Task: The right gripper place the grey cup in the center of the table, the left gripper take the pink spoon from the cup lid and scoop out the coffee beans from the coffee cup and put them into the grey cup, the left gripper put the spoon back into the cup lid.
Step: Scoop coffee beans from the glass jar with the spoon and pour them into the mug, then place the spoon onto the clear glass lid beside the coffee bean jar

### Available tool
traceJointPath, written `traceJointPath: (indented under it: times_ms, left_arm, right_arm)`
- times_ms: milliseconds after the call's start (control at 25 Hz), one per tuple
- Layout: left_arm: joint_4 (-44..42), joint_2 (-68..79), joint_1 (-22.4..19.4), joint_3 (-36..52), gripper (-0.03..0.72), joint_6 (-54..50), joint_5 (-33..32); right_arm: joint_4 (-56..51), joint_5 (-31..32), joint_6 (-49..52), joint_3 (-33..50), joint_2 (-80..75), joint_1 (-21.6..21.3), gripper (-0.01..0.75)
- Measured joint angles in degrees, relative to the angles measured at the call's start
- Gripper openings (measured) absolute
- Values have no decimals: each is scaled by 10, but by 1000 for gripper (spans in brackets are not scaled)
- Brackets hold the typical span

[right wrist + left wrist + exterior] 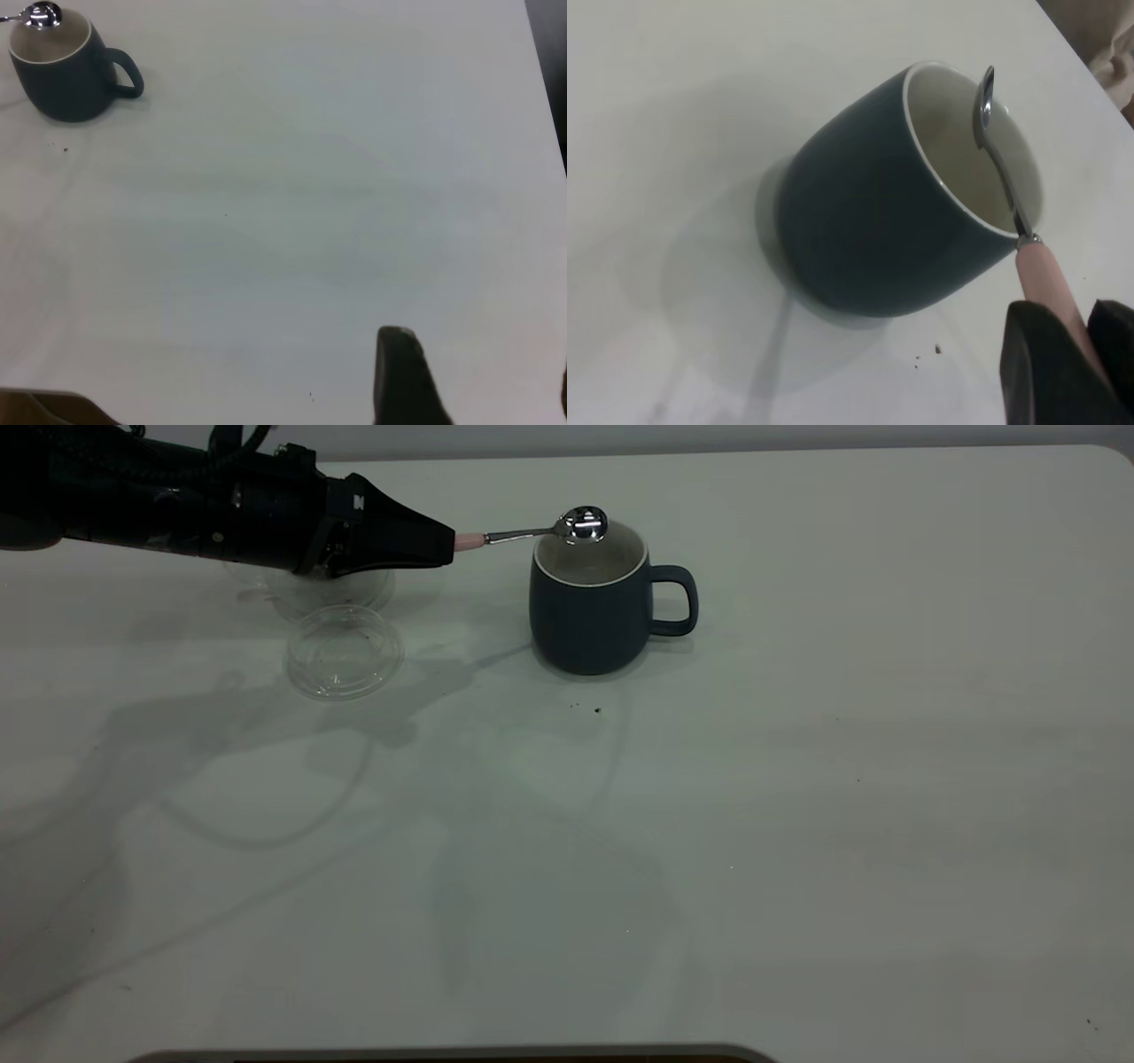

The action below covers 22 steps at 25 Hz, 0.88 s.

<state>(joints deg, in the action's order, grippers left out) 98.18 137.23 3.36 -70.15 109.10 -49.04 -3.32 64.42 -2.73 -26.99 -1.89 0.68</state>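
The grey cup (589, 607) (859, 230) (62, 75) stands upright near the middle of the table (797, 824), handle pointing right. My left gripper (450, 539) (1067, 314) is shut on the pale pink handle of the pink spoon (532, 534) (1001, 168). The spoon's shiny bowl hangs over the cup's mouth and looks empty. The clear cup lid (344, 651) lies on the table left of the grey cup. The coffee cup (332, 592) stands behind it, mostly hidden under the left arm. The coffee beans are hidden. My right gripper (483, 381) hovers open, far from the cup.
A few dark crumbs (596, 710) lie on the table just in front of the grey cup. The table's rounded corner is at the far right, and a dark edge runs along the near side.
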Motion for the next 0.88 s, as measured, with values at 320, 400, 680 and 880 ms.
traceJointPath:
  times_ms: [320, 400, 680, 880]
  left_arm:
    - [-49, -88, -24, 1, 124, -47, -10]
    - [-80, -134, -48, 1, 124, -95, -15]
    - [-243, -209, -151, 1, 124, -293, -94]
    - [-264, -187, -219, 34, 124, -329, -95]
  right_arm:
    - [0, 0, 0, 0, 0, 0, 452]
    - [0, 0, 0, 0, 0, 0, 452]
    - [0, 0, 0, 0, 0, 0, 452]
    - [0, 0, 0, 0, 0, 0, 452]
